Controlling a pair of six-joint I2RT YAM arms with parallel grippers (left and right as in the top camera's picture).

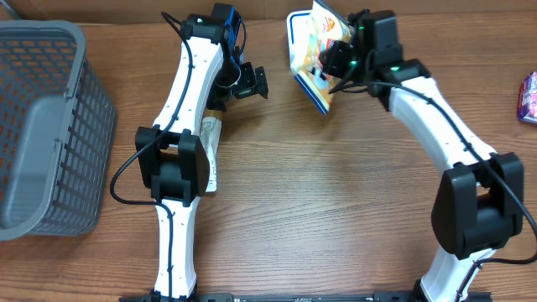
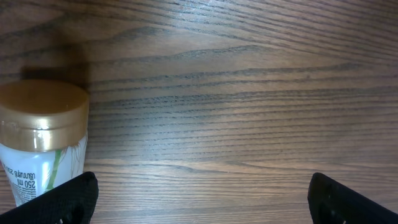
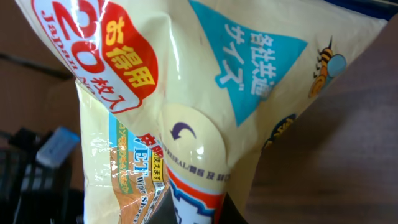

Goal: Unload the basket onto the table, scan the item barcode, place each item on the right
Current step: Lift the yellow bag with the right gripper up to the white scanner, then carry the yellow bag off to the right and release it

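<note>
The right arm point(image 1: 436, 117) reaches to the far side of the worktop point(image 1: 336, 210). Its jaws are pressed together on a yellow wipes packet point(image 1: 312, 59) with a blue border. The packet is held tilted up on edge, right of the worktop's middle and near the far edge. In the right wrist view the packet point(image 3: 186, 93) fills about half of the picture. It shows red and blue printed labels and a round resealable flap, and the dark jaws pinch it at the bottom edge. No barcode can be made out on the side that shows.

The left arm point(image 1: 189, 92) stretches toward the far edge too. Its jaws are spread wide and hold nothing; in the left wrist view only bare wood lies between the two black tips. A white bottle point(image 2: 37, 143) with a gold cap lies on the worktop just beside the left tip. From overhead the bottle point(image 1: 210, 159) is partly covered by the left arm. A blue object point(image 1: 233, 21) sits behind that arm's wrist; what it is cannot be told.

A grey basket point(image 1: 84, 117) stands at the left side of the worktop. A small purple packet point(image 1: 527, 96) lies at the right edge, well apart from both arms.
</note>
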